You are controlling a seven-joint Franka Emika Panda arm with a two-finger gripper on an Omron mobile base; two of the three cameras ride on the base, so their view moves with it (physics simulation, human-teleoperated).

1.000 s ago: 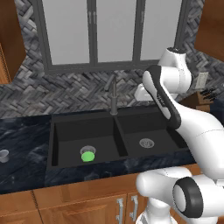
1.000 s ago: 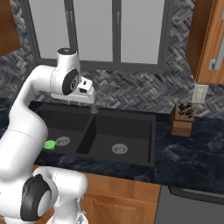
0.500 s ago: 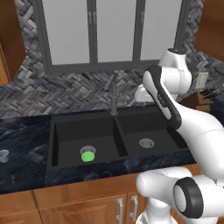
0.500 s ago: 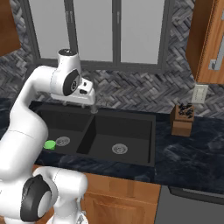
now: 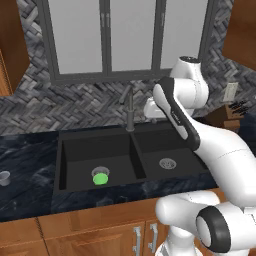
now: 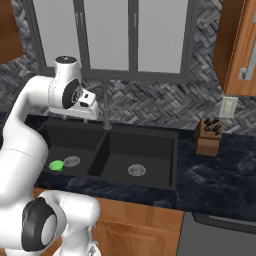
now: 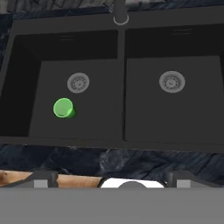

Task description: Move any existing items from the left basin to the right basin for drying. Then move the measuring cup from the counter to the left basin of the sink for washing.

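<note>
1. Left base view: the small bright green plastic tumbler (image 5: 101,178) stands upright in the matte black left basin (image 5: 80,150), just beside its round steel drain (image 5: 100,171). The tiny pale grey measuring cup (image 5: 4,177) sits on the dark marbled stone counter (image 5: 25,165), well left of the sink.
2. Right base view: the white arm's hand is raised high above the basins near the dark slim faucet (image 6: 105,112); the matte black right basin (image 6: 145,150) holds just its drain.
3. Hand view: the two-finger gripper (image 7: 112,177) is spread wide, holding nothing, looking down on the tumbler. It looks light, stiff and likely slick; pinching across its rim seems best.
</note>
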